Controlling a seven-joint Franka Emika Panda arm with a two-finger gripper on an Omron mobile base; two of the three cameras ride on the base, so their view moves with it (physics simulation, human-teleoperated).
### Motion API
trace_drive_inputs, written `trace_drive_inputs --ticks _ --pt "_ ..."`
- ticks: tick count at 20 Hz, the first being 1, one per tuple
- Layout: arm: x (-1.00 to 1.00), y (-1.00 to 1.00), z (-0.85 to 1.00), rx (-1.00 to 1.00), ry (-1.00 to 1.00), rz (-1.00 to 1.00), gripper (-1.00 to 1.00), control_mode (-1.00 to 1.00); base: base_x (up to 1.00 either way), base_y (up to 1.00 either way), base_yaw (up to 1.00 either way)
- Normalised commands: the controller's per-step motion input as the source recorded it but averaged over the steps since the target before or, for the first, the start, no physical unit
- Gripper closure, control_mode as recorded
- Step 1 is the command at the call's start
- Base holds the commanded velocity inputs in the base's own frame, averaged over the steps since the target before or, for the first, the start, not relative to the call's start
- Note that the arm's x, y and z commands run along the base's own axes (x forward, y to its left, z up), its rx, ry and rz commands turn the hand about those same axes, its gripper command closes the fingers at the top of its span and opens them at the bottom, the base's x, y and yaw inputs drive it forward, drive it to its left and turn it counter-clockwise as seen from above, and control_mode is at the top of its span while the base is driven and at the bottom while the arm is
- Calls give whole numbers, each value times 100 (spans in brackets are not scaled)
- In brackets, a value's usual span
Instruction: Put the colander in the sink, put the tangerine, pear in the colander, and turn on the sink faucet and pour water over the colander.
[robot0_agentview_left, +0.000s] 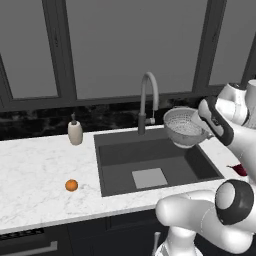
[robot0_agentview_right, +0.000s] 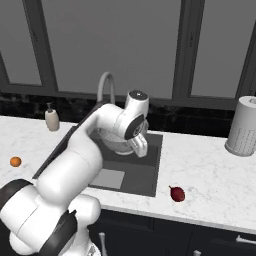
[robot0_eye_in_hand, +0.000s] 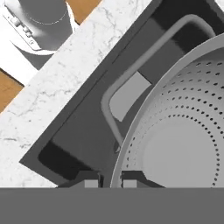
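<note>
Far to the left of the pincer, the small bright orange ball-shaped tangerine (robot0_agentview_left: 71, 185) rests on the white marbled countertop (robot0_agentview_left: 40, 170), untouched because fruit is loaded only after the bowl is seated. Nearer, but left of the pincer too, the small beige soap dispenser bottle (robot0_agentview_left: 75, 132) stands upright at the counter's back edge. The tall grey metal gooseneck faucet (robot0_agentview_left: 148, 100) rises just left of the load; no water stream is visible. The two-finger pincer (robot0_eye_in_hand: 110, 180) is clamped on the rim of the round silvery-white perforated colander (robot0_agentview_left: 184, 127), one fingertip at each face of the wall. The rim grip carries the bowl clear above the large dark grey rectangular sink (robot0_agentview_left: 120, 165), presumably for lowering. The bowl thus extends to the left from the fingertips, the basin below both. To the right, well apart, the small dark red pear (robot0_agentview_right: 177, 194) lies on the counter.
</note>
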Motion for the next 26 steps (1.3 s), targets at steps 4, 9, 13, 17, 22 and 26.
trace_drive_inputs --ticks 4,9,13,17,22,26 --pt "0 30 -25 0 -1 25 100 -100 0 0 0" --pt "2 38 -19 0 7 21 100 -100 0 0 0" --pt "0 17 -32 0 2 20 100 -100 0 0 0" --pt "4 1 -41 1 0 20 100 -100 0 0 0" --pt "19 14 -44 0 0 14 100 -100 0 0 0" --pt "27 18 -46 0 2 7 100 -100 0 0 0"
